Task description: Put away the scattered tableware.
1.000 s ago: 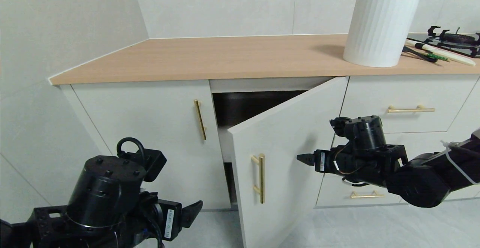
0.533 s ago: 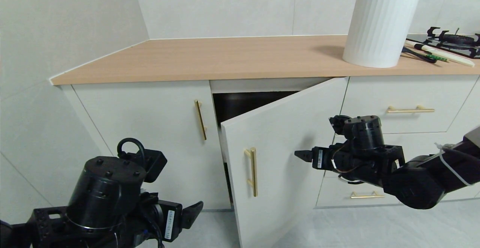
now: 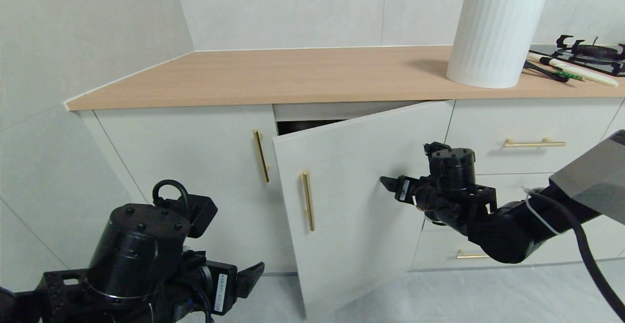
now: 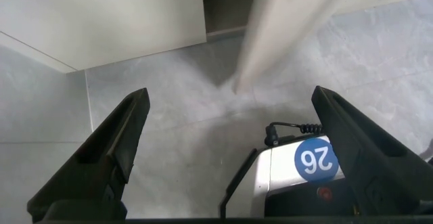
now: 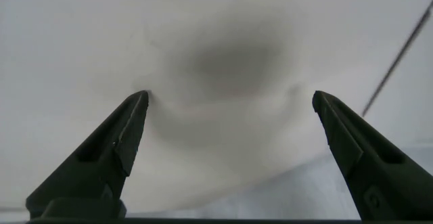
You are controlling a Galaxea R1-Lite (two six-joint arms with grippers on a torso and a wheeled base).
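The white cabinet door [image 3: 351,206] with a gold handle [image 3: 307,201] stands slightly ajar under the wooden countertop [image 3: 273,76], leaving a narrow dark gap at its top. My right gripper [image 3: 388,184] is open, its tips at the door's outer face, which spreads across the right wrist view [image 5: 223,68]. My left gripper [image 3: 251,274] hangs low at the front left, open and empty, above the grey floor [image 4: 169,116]. Long utensils [image 3: 561,69] lie on the counter at the far right.
A tall white ribbed container [image 3: 495,32] stands on the counter beside the utensils. A black stove burner [image 3: 593,50] sits at the far right edge. Drawers with gold handles [image 3: 534,142] are to the right of the door. Another closed door [image 3: 195,176] is on the left.
The cabinet door has swung from well open to nearly closed. My right gripper has moved forward and left with it, staying on its face. The left arm has not moved.
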